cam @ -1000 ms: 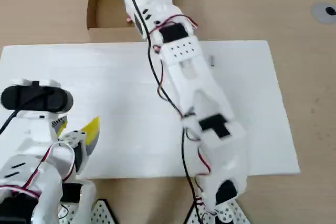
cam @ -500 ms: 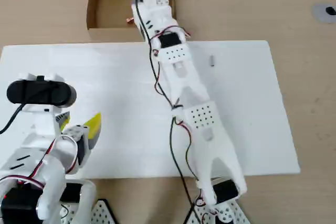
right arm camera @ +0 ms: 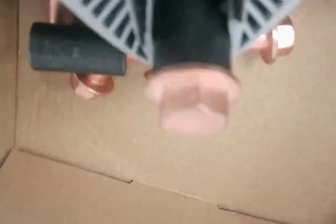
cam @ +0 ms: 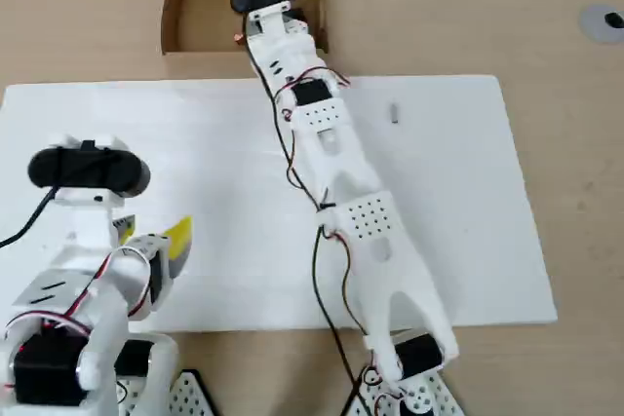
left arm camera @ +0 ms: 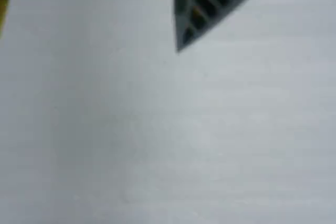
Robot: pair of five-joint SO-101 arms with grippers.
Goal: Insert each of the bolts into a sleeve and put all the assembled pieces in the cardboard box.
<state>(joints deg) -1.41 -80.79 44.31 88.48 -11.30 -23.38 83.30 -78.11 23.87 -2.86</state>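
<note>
Right gripper pinching sleeved bolt over cardboard box, left gripper apparently spread.

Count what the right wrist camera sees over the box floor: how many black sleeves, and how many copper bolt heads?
Black sleeves: 2, the held sleeve in the right tool and the lying sleeve.
Copper bolt heads: 3, the held head, the head beside the lying sleeve, the head past the tool.
Total: 5.

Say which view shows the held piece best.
Right wrist view: the piece, black sleeve with copper bolt head, sits in the right gripper over the box. In the high view the arm covers it; the left wrist view faces the sheet.
</note>
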